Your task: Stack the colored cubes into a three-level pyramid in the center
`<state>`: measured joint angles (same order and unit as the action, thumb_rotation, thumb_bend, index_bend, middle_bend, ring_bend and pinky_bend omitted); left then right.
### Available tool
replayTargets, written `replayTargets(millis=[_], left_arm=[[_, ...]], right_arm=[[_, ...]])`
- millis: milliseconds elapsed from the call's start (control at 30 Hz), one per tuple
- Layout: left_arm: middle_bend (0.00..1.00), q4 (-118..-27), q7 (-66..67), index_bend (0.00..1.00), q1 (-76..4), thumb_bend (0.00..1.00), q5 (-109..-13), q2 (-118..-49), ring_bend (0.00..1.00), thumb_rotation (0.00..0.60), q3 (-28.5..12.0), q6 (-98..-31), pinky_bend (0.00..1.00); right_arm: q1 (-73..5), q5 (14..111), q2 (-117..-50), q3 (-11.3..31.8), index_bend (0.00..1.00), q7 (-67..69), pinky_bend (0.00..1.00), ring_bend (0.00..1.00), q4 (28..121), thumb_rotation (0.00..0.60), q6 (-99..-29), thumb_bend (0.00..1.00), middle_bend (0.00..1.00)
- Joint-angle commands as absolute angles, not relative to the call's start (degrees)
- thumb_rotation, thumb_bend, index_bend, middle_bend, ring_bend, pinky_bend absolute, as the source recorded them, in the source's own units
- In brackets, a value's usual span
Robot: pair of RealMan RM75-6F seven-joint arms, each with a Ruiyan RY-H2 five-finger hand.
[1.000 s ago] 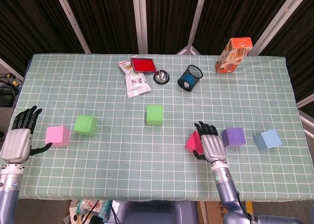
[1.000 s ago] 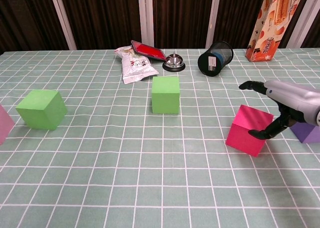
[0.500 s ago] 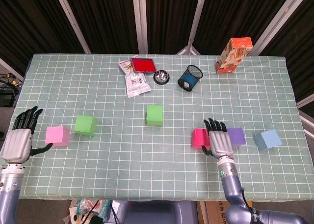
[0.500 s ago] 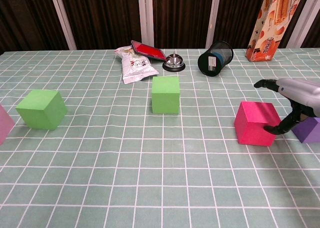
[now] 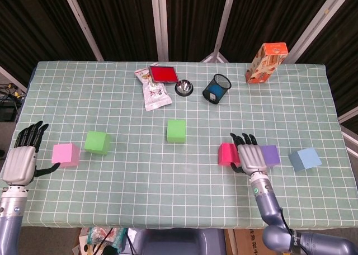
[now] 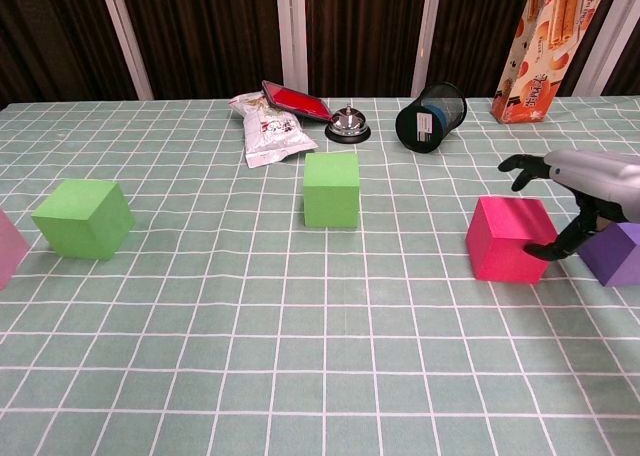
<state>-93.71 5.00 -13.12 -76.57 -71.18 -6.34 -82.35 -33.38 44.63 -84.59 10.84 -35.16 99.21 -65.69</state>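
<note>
Checked table (image 5: 168, 199): six cubes, two green; both hands' fingers spread, empty.

High head view, low chest view

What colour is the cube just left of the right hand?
Magenta pink cube; clearest in the chest view.

My left hand (image 5: 21, 159) and my right hand (image 5: 250, 156) each have a pale silver-grey back shell and jointed black fingers. Each sits on a slim blue-grey metallic forearm. A small green light glows on my right wrist.
</note>
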Motion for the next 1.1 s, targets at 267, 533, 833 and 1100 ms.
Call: replayTargets(millis=[267,533,833,1100], left_arm=[[0.0,-93.7,5.1,0.0,-13.0,0.08,-76.7,-71.2,0.0,0.6,-6.7,-81.9,0.01],[0.0,-93.7,5.2,0.0,-12.9,0.08,-76.9,-71.2,0.0,0.6,-6.9,-81.8,0.01],[0.0,-93.5,5.9,0.0,-12.9,0.08,-76.5,-71.2,0.0,0.6,-7.1,-81.5,0.01],[0.0,-93.4,6.4,0.0,-12.9,0.08,-76.0,-71.5,0.0,0.6,-7.4,-80.9,0.01]], right_arm=[[-34.0,43.2,-83.7,10.7,0.0,-33.5,0.0,0.19,98.8,0.6,-64.4,0.34,0.39],[-35.1,43.2,-83.2,11.6,0.0,-31.9,0.0,0.19,98.4,0.6,-63.1,0.34,0.39],[-38.8,41.4,-81.8,14.8,0.0,-32.6,0.0,0.19,96.3,0.6,-60.3,0.34,0.39],[-43.6,38.4,-82.0,15.9,0.0,-33.9,0.0,0.19,91.2,0.6,-55.2,0.34,0.39]])
